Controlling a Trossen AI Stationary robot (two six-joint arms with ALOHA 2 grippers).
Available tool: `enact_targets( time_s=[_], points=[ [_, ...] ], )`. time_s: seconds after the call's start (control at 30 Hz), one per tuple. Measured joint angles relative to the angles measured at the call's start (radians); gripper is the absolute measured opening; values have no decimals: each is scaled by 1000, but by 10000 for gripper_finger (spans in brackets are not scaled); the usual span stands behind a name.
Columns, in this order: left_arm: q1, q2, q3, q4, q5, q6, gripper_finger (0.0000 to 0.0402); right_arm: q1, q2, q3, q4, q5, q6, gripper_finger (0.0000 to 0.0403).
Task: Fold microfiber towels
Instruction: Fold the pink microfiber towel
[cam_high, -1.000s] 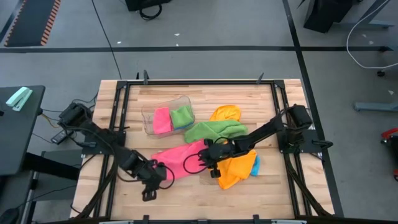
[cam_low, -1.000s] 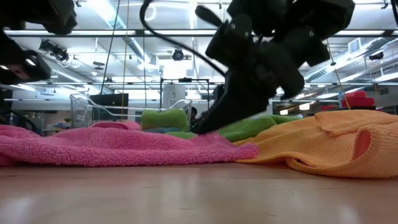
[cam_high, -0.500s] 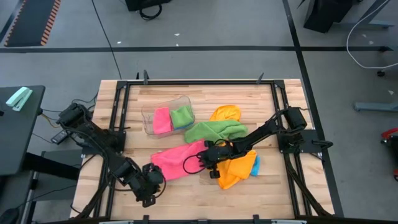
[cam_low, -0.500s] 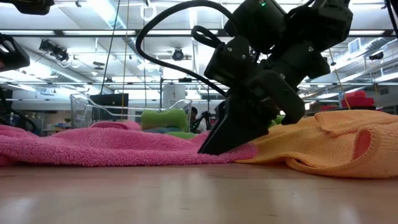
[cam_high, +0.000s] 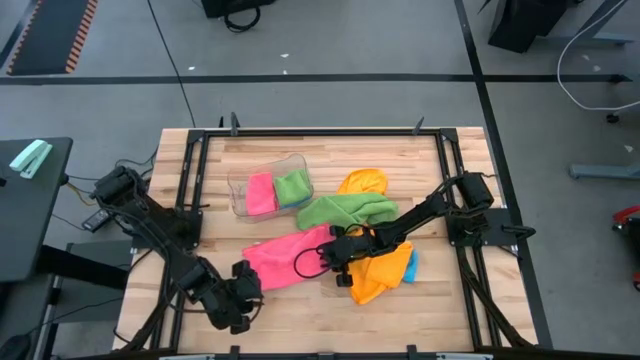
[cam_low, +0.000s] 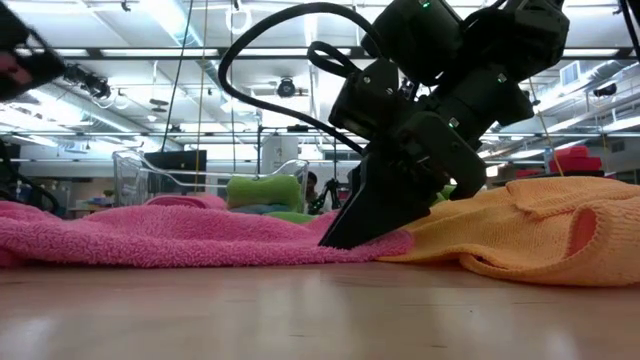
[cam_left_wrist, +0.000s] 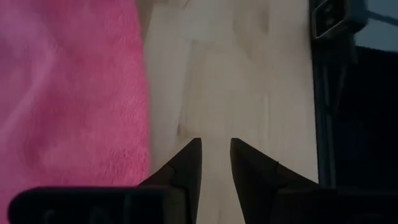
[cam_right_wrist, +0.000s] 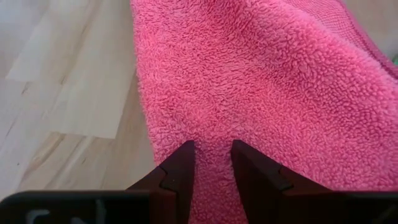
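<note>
A pink towel (cam_high: 285, 258) lies spread flat on the wooden table (cam_high: 330, 310). My right gripper (cam_right_wrist: 213, 144) stands open on its right end, fingertips down on the cloth (cam_low: 340, 238). My left gripper (cam_left_wrist: 216, 142) hovers open over bare wood just off the towel's near left edge (cam_left_wrist: 140, 124), with nothing between its fingers (cam_high: 243, 293). An orange towel (cam_high: 380, 275) lies crumpled under my right arm, over a blue towel (cam_high: 411, 265). A green towel (cam_high: 345, 210) and a second orange one (cam_high: 362, 182) lie farther back. My right gripper rests both fingertips (cam_right_wrist: 183, 152) on the top of the pink towel near its right end (cam_right_wrist: 211, 124), a strip of cloth showing in the narrow gap between them. The fingers slant down from the table's right side. The towel lies flat on the table.
A clear tub (cam_high: 268, 185) at the back left holds a folded pink and a folded green towel. A black metal frame (cam_high: 190, 200) runs round the table. Bare wood lies along the near edge (cam_high: 330, 320). A black cable loop (cam_high: 305, 262) on my right arm hangs above the pink towel.
My right gripper has come down onto the pink towel's right end and has stayed there since. My left gripper has stayed just off the towel's near left edge and has turned. The towels lie as before.
</note>
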Motion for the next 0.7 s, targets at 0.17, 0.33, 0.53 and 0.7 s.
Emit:
enact_targets(
  time_s=[0.17,0.33,0.53,0.7],
  points=[
    [-6,47,39,-8,-41,199,76,0,0,0,0,1,1,117],
    [-6,101,41,-27,-11,377,79,0,1,0,2,1,1,117],
    [23,129,41,-88,116,463,98,-1,2,-1,12,2,8,117],
    [83,129,41,-148,187,408,100,-1,2,-2,12,3,12,117]
  ],
)
